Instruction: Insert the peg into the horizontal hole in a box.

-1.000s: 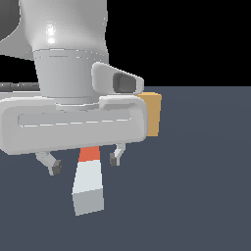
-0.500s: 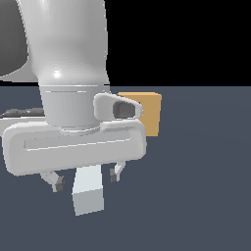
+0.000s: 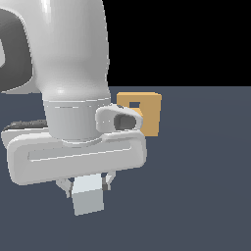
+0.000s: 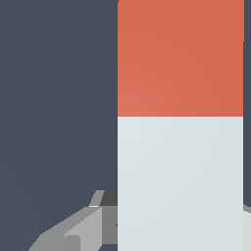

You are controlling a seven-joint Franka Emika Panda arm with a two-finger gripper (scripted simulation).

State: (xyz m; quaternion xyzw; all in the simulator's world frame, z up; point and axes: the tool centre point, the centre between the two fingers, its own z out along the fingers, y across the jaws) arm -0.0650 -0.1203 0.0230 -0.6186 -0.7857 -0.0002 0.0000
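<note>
Gripper (image 3: 87, 185) clamped on peg (image 3: 88, 194), lower left of exterior frame; white end faces camera. Box (image 3: 145, 113) at frame centre, well apart, hole (image 3: 134, 105) partly hidden behind wrist. Advisable: level peg, align orange end squarely before advancing.

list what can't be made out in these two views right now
- Exterior view: most of the peg is hidden behind the hand; only its pale end shows.
- Exterior view: the gripper fingers are in view, but contact with the peg is unclear.
- Exterior view: the box and its hole are partly blocked by the wrist.
- Wrist view: the peg runs off the frame; the box is absent.
</note>
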